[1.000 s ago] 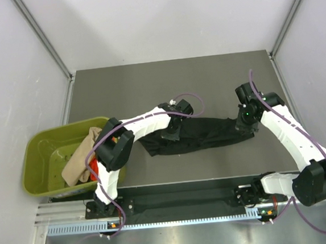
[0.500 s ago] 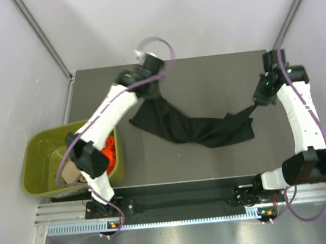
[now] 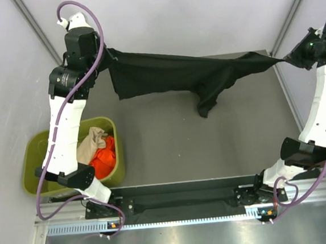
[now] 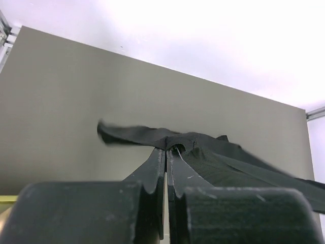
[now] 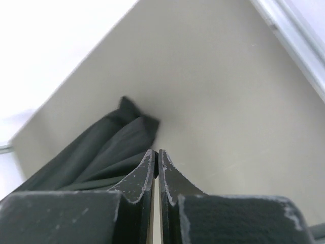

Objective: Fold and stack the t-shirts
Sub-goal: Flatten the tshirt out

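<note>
The left gripper (image 4: pixel 166 150) had its jaws pinched tight on one edge of the plain black soft cloth t-shirt (image 3: pixel 170 75), and the right gripper (image 5: pixel 156 152) was clamped likewise on the opposite edge. A second earlier both had worked low over the dark grey table (image 3: pixel 171 155), the shirt bunched between them. Now the arms had swung up and far apart. The shirt hung stretched above the table's far half, one flap drooping from its middle. It looked ready to be laid flat for folding. The bright orange-red shirt (image 3: pixel 105 161) and beige shirt (image 3: pixel 92 146) lay in the olive-green plastic tub (image 3: pixel 36 159), not yet folded.
</note>
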### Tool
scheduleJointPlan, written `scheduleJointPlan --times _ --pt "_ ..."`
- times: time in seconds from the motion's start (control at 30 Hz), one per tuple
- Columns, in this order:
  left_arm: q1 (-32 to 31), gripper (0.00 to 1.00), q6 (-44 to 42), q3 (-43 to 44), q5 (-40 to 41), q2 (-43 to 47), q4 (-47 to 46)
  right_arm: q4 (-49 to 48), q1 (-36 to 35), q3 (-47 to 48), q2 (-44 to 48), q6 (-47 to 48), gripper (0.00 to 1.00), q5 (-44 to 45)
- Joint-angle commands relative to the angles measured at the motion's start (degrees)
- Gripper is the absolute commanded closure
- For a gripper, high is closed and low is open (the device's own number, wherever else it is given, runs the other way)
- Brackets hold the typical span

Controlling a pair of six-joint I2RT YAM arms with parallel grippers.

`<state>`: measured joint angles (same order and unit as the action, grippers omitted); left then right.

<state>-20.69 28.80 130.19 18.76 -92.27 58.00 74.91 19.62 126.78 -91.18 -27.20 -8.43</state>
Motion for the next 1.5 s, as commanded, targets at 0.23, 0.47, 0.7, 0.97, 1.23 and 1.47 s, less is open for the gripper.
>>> scheduleJointPlan --times 0.23,0.47,0.7,0.97,1.23,1.47 --pt "1.5 1.0 -1.1 3.9 0.8 3.6 -2.8 -17.6 3.0 1.1 6.4 -8.8 1.0 -16.8" --pt "1.5 1.0 -0.4 4.6 -1.4 5.6 -6.0 -27.0 3.8 9.0 5.0 -15.2 1.0 -21.5" --pt "1.5 1.0 -2.2 4.5 0.0 7.5 -6.5 -36.6 5.3 10.8 3.7 -22.6 1.0 -26.1" --pt "1.5 1.0 -3.0 2.7 0.0 8.2 -6.5 -42.0 5.5 11.2 1.5 -24.9 1.0 -25.9" --pt "1.4 1.0 -0.2 0.3 -3.7 6.8 -6.8 -56.7 5.1 4.6 0.4 -26.2 1.0 -23.5" --pt "1.4 1.0 2.8 -1.0 -8.7 6.0 -10.3 -64.1 0.2 1.3 -0.8 -24.3 1.0 -22.4"
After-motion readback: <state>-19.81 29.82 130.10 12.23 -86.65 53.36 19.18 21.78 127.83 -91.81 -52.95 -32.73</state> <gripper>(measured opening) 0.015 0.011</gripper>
